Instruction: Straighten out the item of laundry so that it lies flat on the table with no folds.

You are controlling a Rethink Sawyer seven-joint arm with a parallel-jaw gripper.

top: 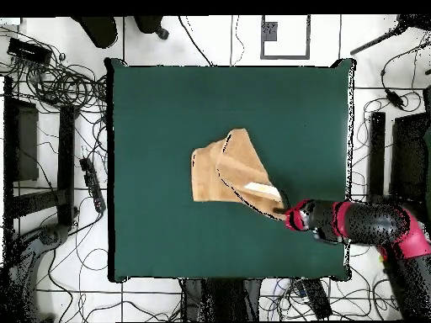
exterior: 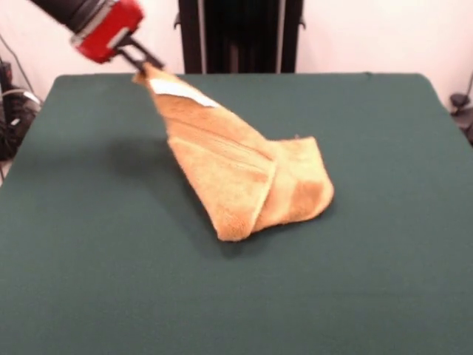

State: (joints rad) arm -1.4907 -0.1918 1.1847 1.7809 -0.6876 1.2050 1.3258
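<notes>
The claw (exterior: 142, 65) is pinching one corner of the towel (exterior: 244, 177), lifting it toward ten o'clock; the folded rest is lying mid-desk (exterior: 384, 281).

A white wall (exterior: 369, 33) is seen behind a black upright stand (exterior: 240, 35). A pale tiled floor (top: 379, 92) is strewn with black cables (top: 59, 80) and dark equipment racks (top: 34, 160).
</notes>
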